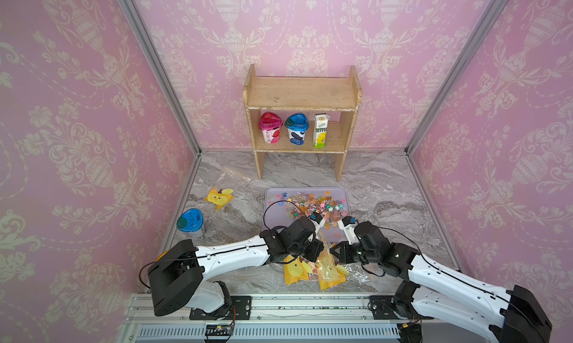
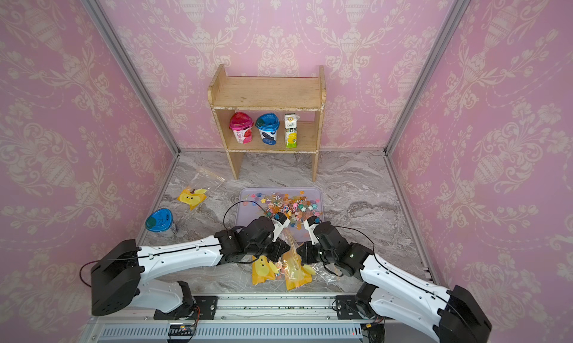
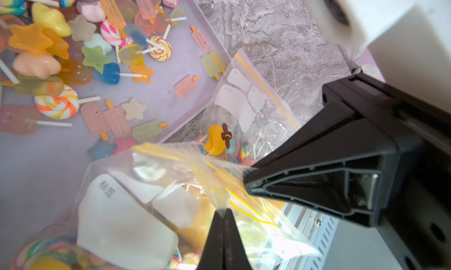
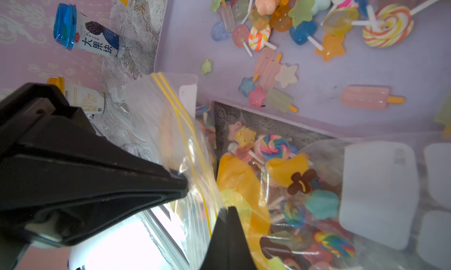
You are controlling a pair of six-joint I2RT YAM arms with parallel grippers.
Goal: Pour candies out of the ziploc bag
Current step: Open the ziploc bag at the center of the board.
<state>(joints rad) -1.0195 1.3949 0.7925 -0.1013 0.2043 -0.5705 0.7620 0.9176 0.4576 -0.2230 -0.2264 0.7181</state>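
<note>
Left end effector (image 3: 224, 213) and right end effector (image 4: 230, 211) tip to tip at the near edge of the lavender tray (image 1: 273, 197). Fingers of each pressed fully together on the clear film of the ziploc bag (image 3: 136, 207), near its yellow zip line. Upper edge of the bag lifted between the two and overlapping the tray's near rim in both wrist views; swirl lollipops visible inside its lower part. Most of the candies (image 1: 313, 206) heaped on the tray: stars, ice-pop shapes, striped lollipops on white sticks. Second clear bag (image 3: 244, 115) flat on the marble tabletop (image 1: 387, 186) just beside the tray, also with sweets inside. Blue-lidded yogurt cup (image 1: 189, 222) well to the left. Wooden shelf (image 1: 302, 93) at the back wall, with two cups and a carton on its lower board.
</note>
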